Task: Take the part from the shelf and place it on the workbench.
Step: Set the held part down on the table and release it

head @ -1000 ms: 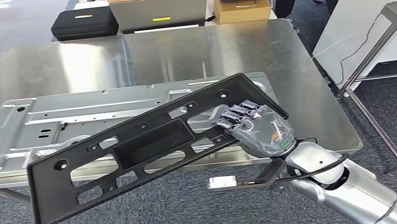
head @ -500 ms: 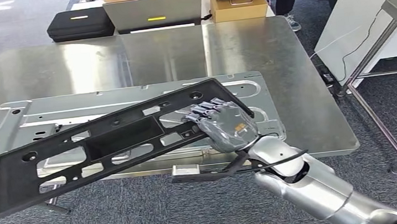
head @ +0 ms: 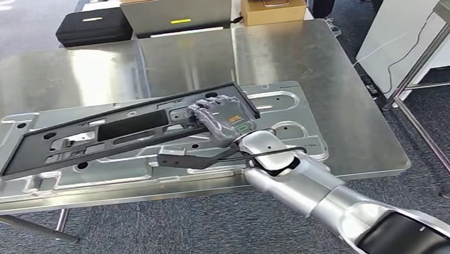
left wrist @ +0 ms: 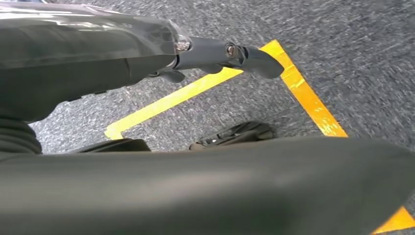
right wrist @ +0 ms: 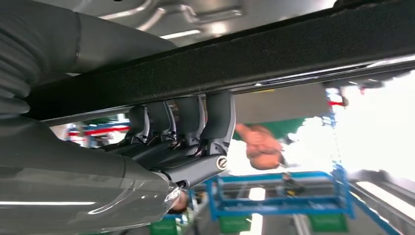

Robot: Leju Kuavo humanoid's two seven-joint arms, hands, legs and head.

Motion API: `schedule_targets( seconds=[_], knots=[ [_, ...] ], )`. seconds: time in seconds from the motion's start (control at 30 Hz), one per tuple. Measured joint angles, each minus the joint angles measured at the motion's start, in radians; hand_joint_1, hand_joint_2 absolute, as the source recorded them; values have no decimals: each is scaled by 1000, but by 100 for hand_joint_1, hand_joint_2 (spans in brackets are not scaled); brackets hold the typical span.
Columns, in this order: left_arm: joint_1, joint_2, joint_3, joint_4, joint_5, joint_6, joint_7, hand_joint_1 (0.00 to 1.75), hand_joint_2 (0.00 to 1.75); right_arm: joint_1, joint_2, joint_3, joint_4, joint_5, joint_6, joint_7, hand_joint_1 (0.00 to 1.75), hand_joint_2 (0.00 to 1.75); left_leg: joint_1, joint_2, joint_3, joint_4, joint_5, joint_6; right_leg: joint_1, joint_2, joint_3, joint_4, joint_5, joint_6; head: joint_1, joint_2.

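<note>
The right hand (head: 225,120) grips the right end of the long black plastic frame part (head: 116,133), fingers (right wrist: 215,125) curled over its edge. The part extends leftward from the hand, lying low over the stamped silver sheet-metal panel (head: 286,130) on the steel workbench (head: 332,90). Bare bench surface lies beyond and right of the hand. The left hand is empty.

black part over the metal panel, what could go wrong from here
1. The right hand grips the black part at one end only, so the long free end may swing or drop hard on release.
2. The part sits above the stamped metal panel, not bare workbench; it could land tilted on the panel's ridges and slide.
3. Fingers are hooked over the part's edge and may snag when opening.
</note>
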Motion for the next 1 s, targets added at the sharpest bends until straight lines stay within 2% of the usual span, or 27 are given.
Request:
schedule_targets(
  seconds=[0.2,0.33,0.47,0.57,0.7,1.0],
  knots=[
    [-17,-11,-37,0,-18,-11,0,0,175,-77,61,-56,293,-22,-46,24,175,175,0,0,0,0,0,0,0,0,0,-1,0,0,0,0],
    [-25,-17,-49,0,-16,-20,-6,0,175,-94,74,-93,420,-36,-47,37,175,175,0,0,0,0,0,0,0,0,0,-1,0,0,0,0],
    [-28,-21,-52,0,-11,-23,-18,0,175,-105,76,-116,493,-32,-44,41,0,175,0,0,0,0,0,0,0,0,0,-1,0,0,0,0],
    [-29,-23,-53,0,-10,-27,-18,0,175,-107,76,-122,524,-30,-44,39,0,175,0,0,1,0,0,0,0,0,1,-1,0,0,0,0],
    [-28,-24,-58,0,-10,-12,-4,0,0,-106,77,-130,544,-22,-57,25,0,175,0,0,2,0,0,0,0,0,3,-1,0,0,0,0],
    [-24,-25,-61,0,10,16,21,0,0,-97,88,-136,534,4,-123,-47,0,175,0,0,4,0,0,0,0,0,5,-1,0,0,0,0]
  ],
)
